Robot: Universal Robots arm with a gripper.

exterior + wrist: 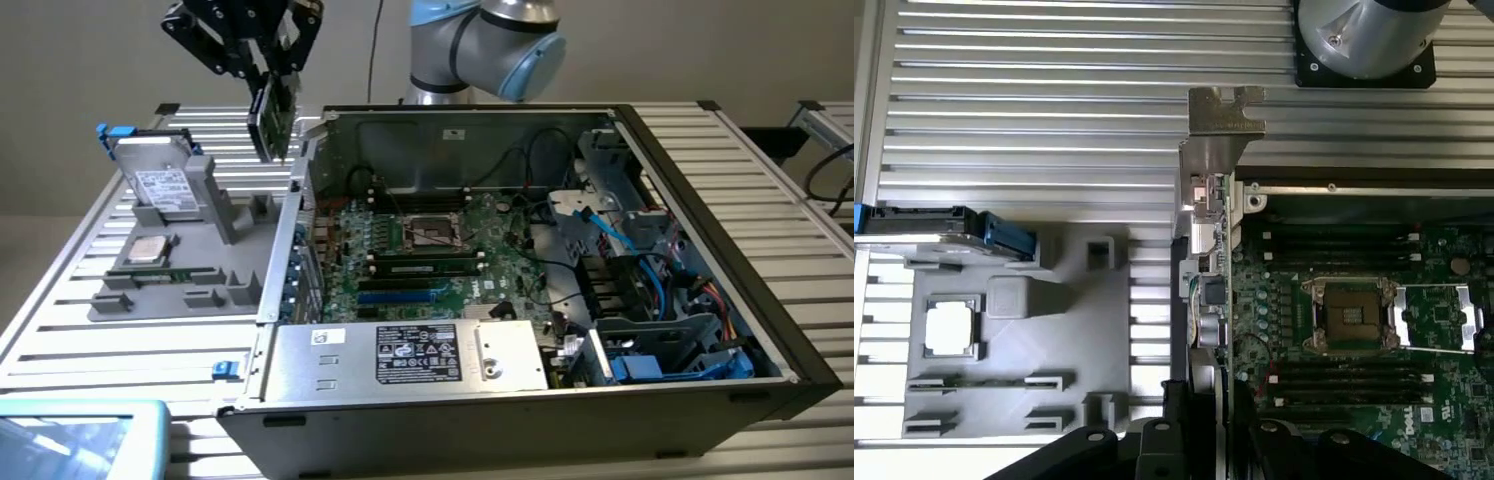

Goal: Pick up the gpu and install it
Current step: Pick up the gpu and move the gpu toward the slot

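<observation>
The gpu [274,122] hangs upright in the air, a thin card with a green board face, over the left wall of the open computer case [747,300] in the exterior view. My black gripper [272,78] is shut on its upper edge. In the wrist view the gpu [1210,270] appears edge-on, its silver end bracket [1226,112] at the far end and my fingers [1154,445] clamped on either side of the near end. The card sits between the grey fixture and the motherboard [1354,320].
A grey fixture [200,290] at the exterior view's left holds a silver hard drive [163,185], a square processor chip [147,250] and a memory stick [160,271]. Inside the case are the CPU socket [430,232], cables and the power supply [414,355]. The arm's base [481,45] stands behind the case.
</observation>
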